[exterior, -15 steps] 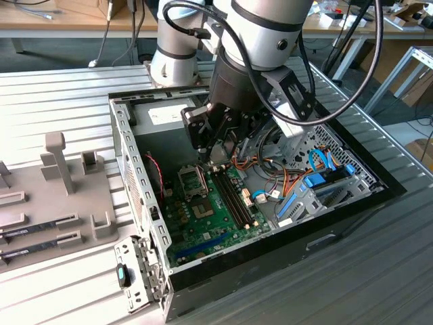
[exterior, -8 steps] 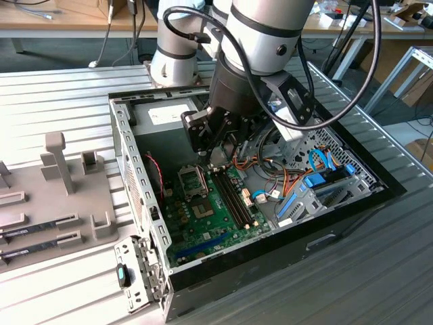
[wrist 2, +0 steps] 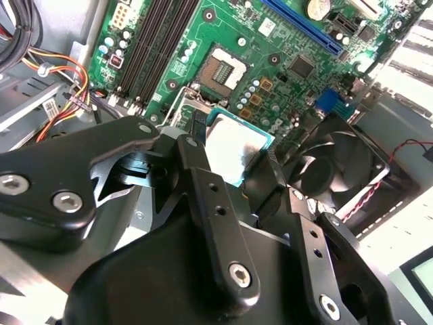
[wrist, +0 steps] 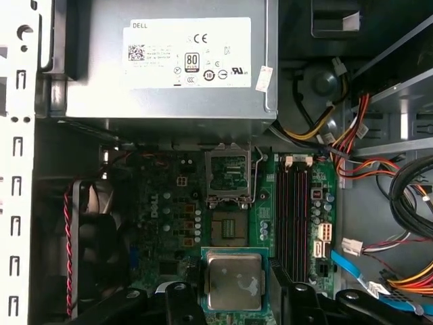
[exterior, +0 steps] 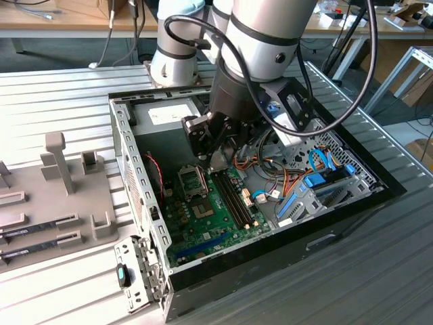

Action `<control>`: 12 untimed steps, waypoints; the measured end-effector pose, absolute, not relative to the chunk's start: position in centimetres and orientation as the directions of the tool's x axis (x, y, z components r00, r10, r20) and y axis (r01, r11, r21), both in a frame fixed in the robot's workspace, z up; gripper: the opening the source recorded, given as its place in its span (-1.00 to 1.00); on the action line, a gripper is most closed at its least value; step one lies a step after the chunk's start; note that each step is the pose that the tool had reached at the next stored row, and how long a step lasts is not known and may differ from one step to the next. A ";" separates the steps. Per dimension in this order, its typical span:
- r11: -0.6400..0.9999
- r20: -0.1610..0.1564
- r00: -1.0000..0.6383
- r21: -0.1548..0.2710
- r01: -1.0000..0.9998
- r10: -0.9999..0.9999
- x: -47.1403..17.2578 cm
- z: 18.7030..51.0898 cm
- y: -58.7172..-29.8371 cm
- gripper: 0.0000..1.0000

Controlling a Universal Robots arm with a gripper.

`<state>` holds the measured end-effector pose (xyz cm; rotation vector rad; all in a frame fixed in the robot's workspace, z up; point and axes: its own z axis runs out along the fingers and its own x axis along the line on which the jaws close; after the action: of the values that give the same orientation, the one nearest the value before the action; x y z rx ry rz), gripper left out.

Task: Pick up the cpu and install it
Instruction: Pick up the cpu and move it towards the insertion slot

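Observation:
The cpu (wrist: 233, 281), a small square chip with a silver top and green rim, sits between the two black fingers (wrist: 181, 301) of my gripper (wrist: 233, 292), which is shut on its edges. In the second wrist view the cpu (wrist 2: 233, 145) hangs above the green motherboard (wrist 2: 284, 40), close to the open socket (wrist 2: 222, 68). In the first wrist view the socket (wrist: 229, 227) lies just beyond the chip, its metal load plate (wrist: 229, 172) flipped up. In the exterior view my gripper (exterior: 218, 161) is low inside the computer case (exterior: 139, 196), beside the socket (exterior: 193, 181).
A grey power supply (wrist: 169, 61) fills the back of the case. A black fan (wrist 2: 331, 162) sits beside the socket, memory slots (wrist: 294, 210) on its other side, with coloured cables (wrist: 365, 142) beyond them. A grey fixture tray (exterior: 54, 196) with memory sticks (exterior: 34, 230) lies on the exterior view's left.

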<state>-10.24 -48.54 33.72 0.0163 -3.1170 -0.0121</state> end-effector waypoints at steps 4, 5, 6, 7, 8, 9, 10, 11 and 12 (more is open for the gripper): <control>1.000 0.025 -1.000 0.008 -0.010 -0.011 -9.9 33.4 -48.5 -0.05; 1.000 0.024 -1.000 0.008 -0.010 -0.011 -9.9 33.4 -48.5 -0.05; 1.000 0.024 -1.000 0.008 -0.010 -0.011 -9.8 33.3 -48.5 -0.05; 1.000 0.025 -1.000 0.008 -0.010 -0.011 -9.7 33.2 -48.5 -0.05; 1.000 0.024 -1.000 0.008 -0.010 -0.011 -9.7 33.2 -48.5 -0.05; 1.000 0.024 -1.000 0.008 -0.010 -0.011 -9.6 33.1 -48.5 -0.05; 1.000 0.025 -1.000 0.008 -0.010 -0.011 -9.5 33.0 -48.5 -0.05; 1.000 0.024 -1.000 0.008 -0.010 -0.011 -9.4 33.0 -48.5 -0.05; 1.000 0.025 -1.000 0.008 -0.010 -0.011 -9.4 32.9 -48.5 -0.05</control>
<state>-9.38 -48.54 32.92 0.0163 -3.1170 -0.0122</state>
